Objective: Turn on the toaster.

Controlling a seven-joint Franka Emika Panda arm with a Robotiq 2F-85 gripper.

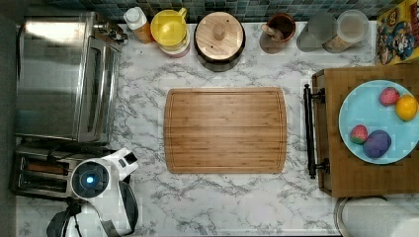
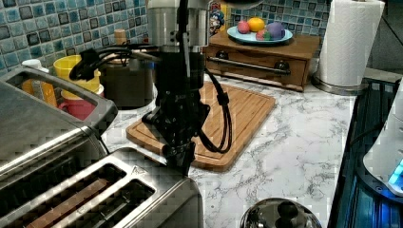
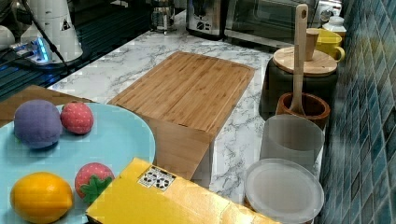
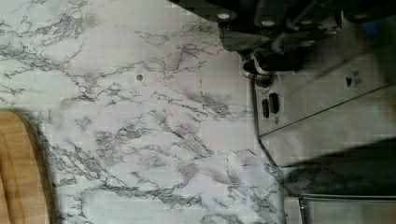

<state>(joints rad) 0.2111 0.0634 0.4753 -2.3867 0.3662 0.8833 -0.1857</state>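
The toaster [image 2: 119, 194] is a small steel box with two long top slots, at the left view's bottom left. In the top view the toaster [image 1: 37, 173] sits at the lower left, half covered by my arm. My black gripper [image 2: 183, 161] hangs straight down over the end of the toaster nearest the cutting board, its fingers shut together, tips just above the steel corner. In the wrist view the gripper [image 4: 268, 56] is over the edge of the toaster [image 4: 327, 107], where the steel meets the marble. The lever is hidden under the fingers. The toaster [image 3: 205, 18] also shows far off in the right view.
A big steel toaster oven [image 1: 64, 79] stands right beside the toaster. A wooden cutting board [image 1: 225, 130] lies mid-counter. Jars and a yellow cup [image 1: 169, 27] line the back wall. A wooden box with a fruit plate [image 1: 370, 98] is at the top view's right. A kettle lid [image 2: 280, 216] is near the counter's front.
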